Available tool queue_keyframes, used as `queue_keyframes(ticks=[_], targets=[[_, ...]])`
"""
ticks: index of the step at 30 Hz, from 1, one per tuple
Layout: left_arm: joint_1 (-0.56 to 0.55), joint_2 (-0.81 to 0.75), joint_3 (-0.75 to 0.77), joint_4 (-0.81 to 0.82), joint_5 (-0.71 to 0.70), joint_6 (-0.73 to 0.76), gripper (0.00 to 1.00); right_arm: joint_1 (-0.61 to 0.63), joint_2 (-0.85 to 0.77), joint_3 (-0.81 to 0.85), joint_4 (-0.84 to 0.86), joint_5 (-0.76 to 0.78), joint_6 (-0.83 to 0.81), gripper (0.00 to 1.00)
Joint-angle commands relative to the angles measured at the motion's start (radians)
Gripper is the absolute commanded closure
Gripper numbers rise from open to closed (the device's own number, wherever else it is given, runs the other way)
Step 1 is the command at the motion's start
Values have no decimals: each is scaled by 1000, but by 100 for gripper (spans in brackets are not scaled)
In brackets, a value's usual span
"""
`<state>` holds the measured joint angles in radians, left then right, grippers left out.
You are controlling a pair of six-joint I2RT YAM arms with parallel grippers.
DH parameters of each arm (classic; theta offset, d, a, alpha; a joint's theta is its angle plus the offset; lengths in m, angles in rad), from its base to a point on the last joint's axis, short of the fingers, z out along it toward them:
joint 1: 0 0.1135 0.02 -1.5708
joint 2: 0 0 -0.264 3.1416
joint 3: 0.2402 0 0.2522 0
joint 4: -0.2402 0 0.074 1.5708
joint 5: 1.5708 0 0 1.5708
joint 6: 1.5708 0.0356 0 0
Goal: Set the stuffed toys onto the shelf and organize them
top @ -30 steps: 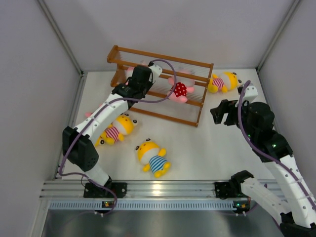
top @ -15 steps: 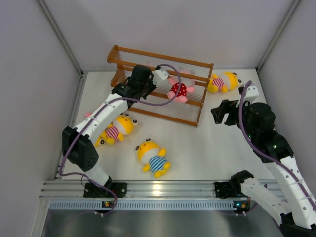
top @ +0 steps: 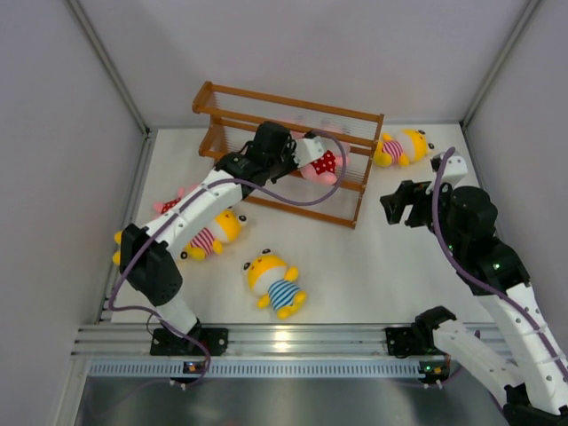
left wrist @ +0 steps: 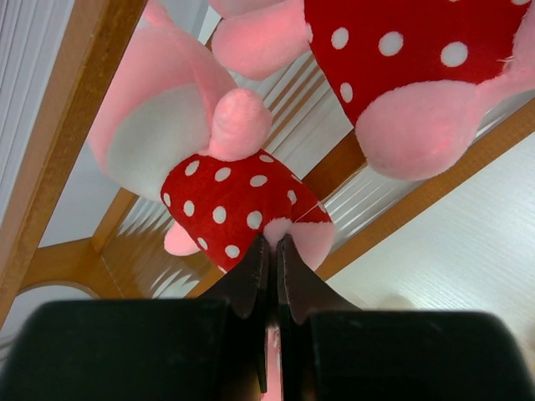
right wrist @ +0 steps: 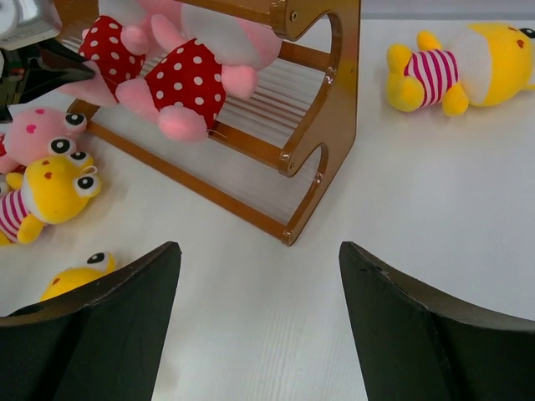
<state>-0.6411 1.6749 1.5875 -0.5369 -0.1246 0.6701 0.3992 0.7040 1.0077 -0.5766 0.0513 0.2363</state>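
Note:
In the left wrist view my left gripper (left wrist: pixel 269 244) is shut on a pink foot of a pink stuffed toy in a red white-dotted outfit (left wrist: pixel 224 200), which lies on the brown wooden shelf (left wrist: pixel 58 159). A second pink dotted toy (left wrist: pixel 418 67) lies right beside it on the same shelf (top: pixel 355 120). From above, the left gripper (top: pixel 306 155) hides most of the held toy. My right gripper (right wrist: pixel 259 276) hangs open over bare table, right of the shelf. A yellow toy in a blue-striped shirt (top: pixel 275 284) lies on the table.
A yellow pink-striped toy (top: pixel 399 146) lies at the back right beside the shelf's end frame (right wrist: pixel 330 109). Another yellow pink-striped toy (top: pixel 213 232) and a pink toy (top: pixel 173 200) lie left of the shelf under the left arm. Grey walls enclose the table.
The left gripper has slid right along the shelf and closed on the pink dotted toy's foot. The right arm has stayed still.

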Motion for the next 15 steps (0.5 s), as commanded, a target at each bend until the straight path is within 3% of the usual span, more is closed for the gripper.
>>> queue_keyframes(ticks=[1,7,15], targets=[[-23,12,58,23,19,20,100,15,-12,19,-3,12,3,23],[-101,16,74,22,3,2,100,15,-14,17,-3,16,3,23],[-127,57,140,22,14,-7,100,15,-18,12,-8,19,0,23]])
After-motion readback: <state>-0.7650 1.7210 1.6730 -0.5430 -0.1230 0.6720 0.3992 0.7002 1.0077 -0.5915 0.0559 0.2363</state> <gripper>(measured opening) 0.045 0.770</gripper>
